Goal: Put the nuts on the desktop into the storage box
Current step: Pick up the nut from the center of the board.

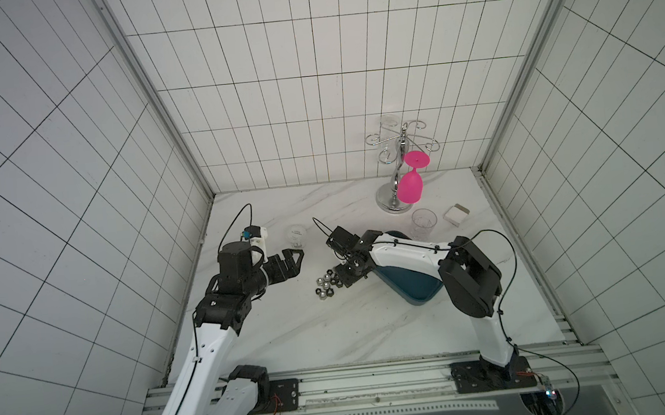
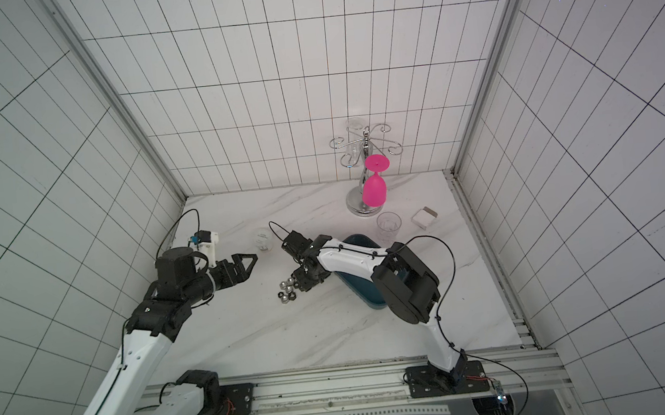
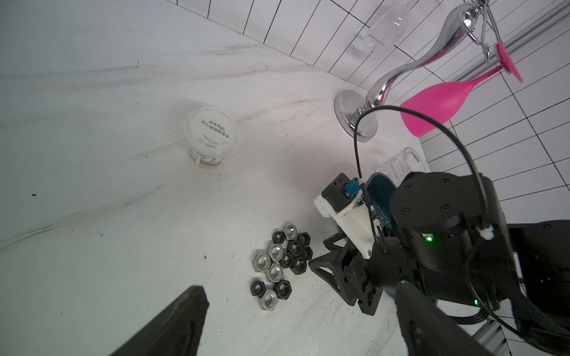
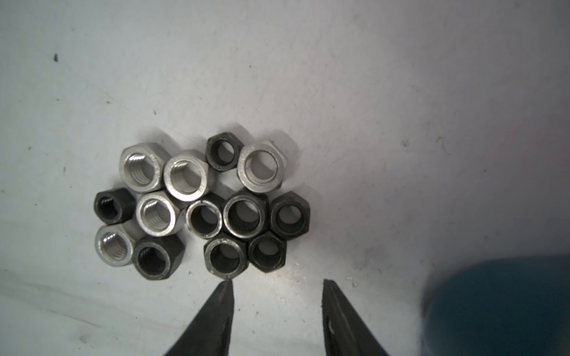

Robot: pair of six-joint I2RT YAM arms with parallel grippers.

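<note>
A tight cluster of hexagonal nuts lies on the white desktop, all resting flat with their threaded holes facing up and their sides touching. I count thirteen: five shiny silver and eight black, several of the black ones worn bright around the rim. The silver ones sit mostly toward one side of the cluster, the black ones toward the other. The right gripper is close over the surface with its jaws apart and nothing between them. One of its dark fingertips points at the nearest black nut, right at its edge. A blurred corner of the teal storage box shows beside the other finger.
</note>
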